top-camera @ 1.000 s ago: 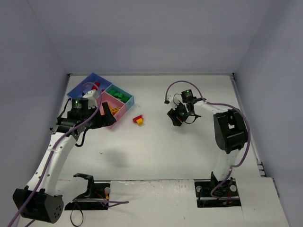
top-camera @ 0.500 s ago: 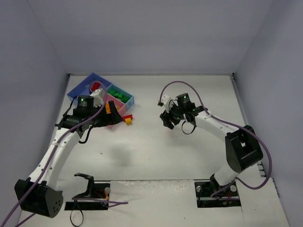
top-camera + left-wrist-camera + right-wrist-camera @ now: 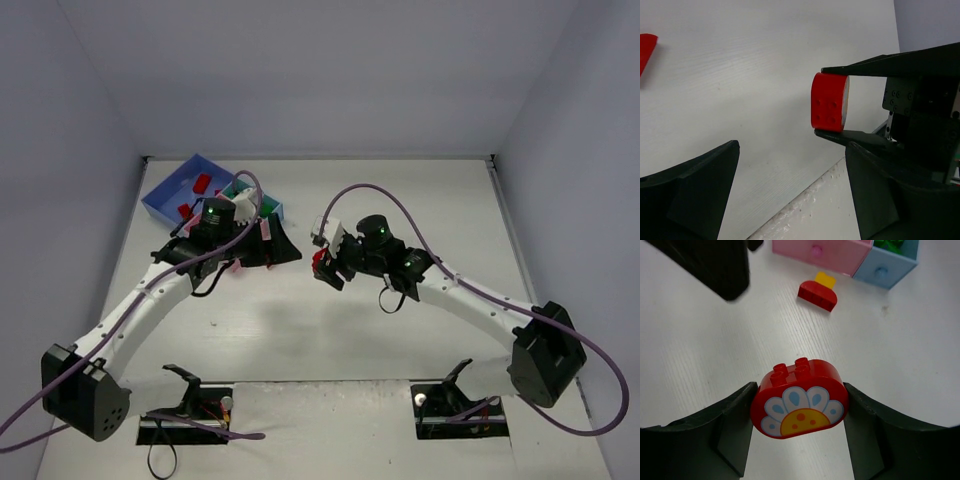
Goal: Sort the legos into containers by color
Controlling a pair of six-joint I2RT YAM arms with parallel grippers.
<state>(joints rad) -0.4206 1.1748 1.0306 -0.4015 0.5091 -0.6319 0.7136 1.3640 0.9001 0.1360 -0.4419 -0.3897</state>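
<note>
My right gripper (image 3: 800,401) is shut on a red rounded lego (image 3: 800,402) with a flower print and holds it above the table, at mid-table in the top view (image 3: 322,264). My left gripper (image 3: 792,150) is open and empty, facing that lego (image 3: 829,102) from the left, close but apart (image 3: 284,250). A red-and-yellow lego (image 3: 818,292) lies on the table just in front of the tray's pink compartment (image 3: 825,252). The teal compartment (image 3: 887,267) holds green legos (image 3: 887,244). The blue compartment (image 3: 170,195) holds red legos (image 3: 202,183).
The left arm (image 3: 215,235) lies over the tray's pink and teal parts in the top view. The tray stands at the back left near the wall. Purple cables loop above both wrists.
My right gripper has swung left toward mid-table. My left gripper has moved right, away from the tray, and now faces the lego in my right gripper. The red-and-yellow lego has shifted left toward the tray.
</note>
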